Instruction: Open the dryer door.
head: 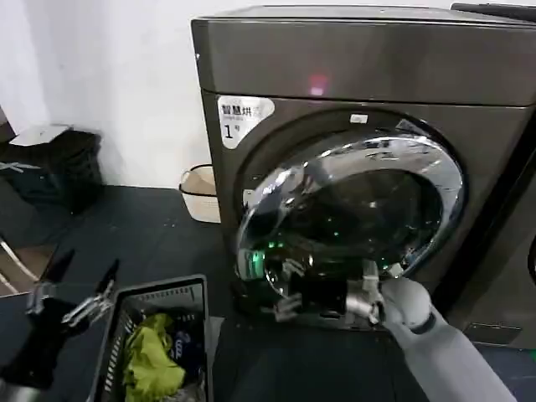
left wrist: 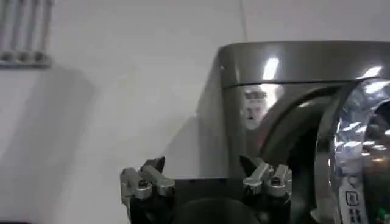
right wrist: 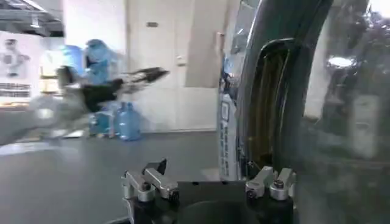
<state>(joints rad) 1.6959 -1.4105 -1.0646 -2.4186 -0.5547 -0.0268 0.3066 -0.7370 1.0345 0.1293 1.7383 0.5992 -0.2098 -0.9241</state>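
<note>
The dryer (head: 368,59) is a big dark bronze-grey machine with a white "1" sticker (head: 243,117) and a pink light. Its dryer door (head: 352,209), a chrome ring around dark glass, stands partly swung out from the drum frame. My right gripper (head: 285,293) is at the door's lower free edge. In the right wrist view that gripper (right wrist: 207,173) is open, with the door's edge (right wrist: 244,122) standing between its fingers, close to one of them. My left gripper (head: 84,272) hangs open and idle at the lower left, facing the dryer (left wrist: 292,67) and empty (left wrist: 204,167).
A dark laundry basket (head: 155,297) with yellow-green cloth sits on the floor in front of me. A beige bin (head: 199,193) stands beside the dryer, a black bag (head: 59,167) by the wall. Another dark appliance (head: 511,251) adjoins on the right.
</note>
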